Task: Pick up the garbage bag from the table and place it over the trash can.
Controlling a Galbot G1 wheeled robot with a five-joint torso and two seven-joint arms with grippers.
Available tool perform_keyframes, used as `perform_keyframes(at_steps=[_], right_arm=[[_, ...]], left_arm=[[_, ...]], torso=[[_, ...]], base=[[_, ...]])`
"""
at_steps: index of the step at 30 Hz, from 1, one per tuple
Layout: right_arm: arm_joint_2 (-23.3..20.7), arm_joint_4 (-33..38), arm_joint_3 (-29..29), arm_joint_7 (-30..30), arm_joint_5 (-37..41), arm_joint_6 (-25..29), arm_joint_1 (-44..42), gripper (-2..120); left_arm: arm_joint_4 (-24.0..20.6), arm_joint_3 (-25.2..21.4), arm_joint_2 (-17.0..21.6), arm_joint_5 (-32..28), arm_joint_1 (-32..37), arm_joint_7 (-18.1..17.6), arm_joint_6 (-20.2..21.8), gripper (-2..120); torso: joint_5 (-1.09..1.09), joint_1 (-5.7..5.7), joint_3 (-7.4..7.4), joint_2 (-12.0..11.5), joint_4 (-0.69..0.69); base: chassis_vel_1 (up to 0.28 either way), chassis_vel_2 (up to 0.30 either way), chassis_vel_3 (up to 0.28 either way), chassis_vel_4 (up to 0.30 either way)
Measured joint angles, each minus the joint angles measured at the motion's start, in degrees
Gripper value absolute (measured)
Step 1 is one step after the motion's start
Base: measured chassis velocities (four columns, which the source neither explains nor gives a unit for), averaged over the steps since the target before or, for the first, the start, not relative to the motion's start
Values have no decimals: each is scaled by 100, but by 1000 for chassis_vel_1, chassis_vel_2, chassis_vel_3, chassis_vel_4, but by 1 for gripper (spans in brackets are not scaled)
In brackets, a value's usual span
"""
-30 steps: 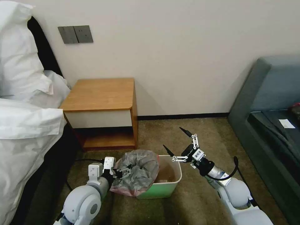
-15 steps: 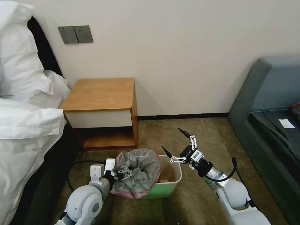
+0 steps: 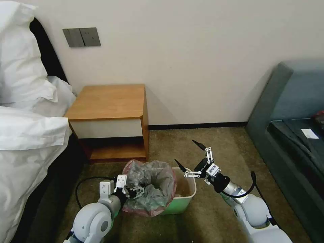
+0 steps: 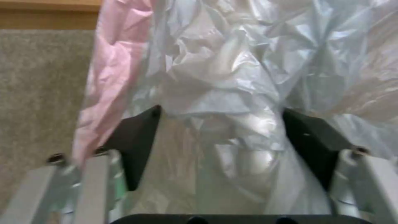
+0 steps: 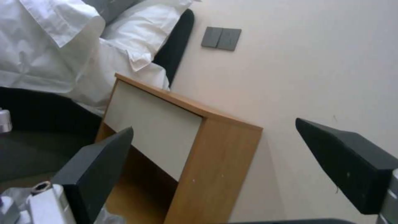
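My left claw (image 3: 136, 192) closing on garbage bag (image 3: 152, 189), mouth up, draped over trash can (image 3: 184, 199) left end. Right claw (image 3: 189, 156) wide open, empty, just right of the bag, above can's far end.

High head view; close wrist views

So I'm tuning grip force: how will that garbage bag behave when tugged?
Probably floppy: the garbage bag is crumpled and sags over the trash can rim. Likely very light, thin and translucent. It may slip or tear between the left gripper fingers.
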Motion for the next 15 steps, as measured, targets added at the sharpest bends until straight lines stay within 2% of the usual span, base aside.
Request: perform_keyframes(at_steps=[2,7,10,11,12,13,15], right_arm=[[-5,2,0,-1,5,0,-2,100],[-6,7,0,-2,12,0,-10,100],[-9,22,0,-2,22,0,-20,100],[-9,22,0,-2,22,0,-20,100],[-10,24,1,-2,25,0,-22,100],[-10,24,1,-2,25,0,-22,100],[-8,24,2,-3,25,3,-27,100]], left_arm=[[30,4,-42,33,6,134,0,58],[67,14,-77,53,20,169,0,47],[85,14,-94,70,17,169,-1,30],[85,14,-94,70,17,169,-1,30],[85,1,-98,83,7,168,0,23],[85,1,-98,83,7,168,0,23],[86,-19,-108,118,3,169,1,15]], torso=[[0,0,0,0,0],[0,0,0,0,0],[-1,0,0,0,0],[-1,0,0,0,0],[-1,0,0,0,0],[-1,0,0,0,0],[-1,0,0,0,0]], base=[[0,0,0,0],[0,0,0,0],[0,0,0,0],[0,0,0,0],[0,0,0,0],[0,0,0,0],[0,0,0,0]])
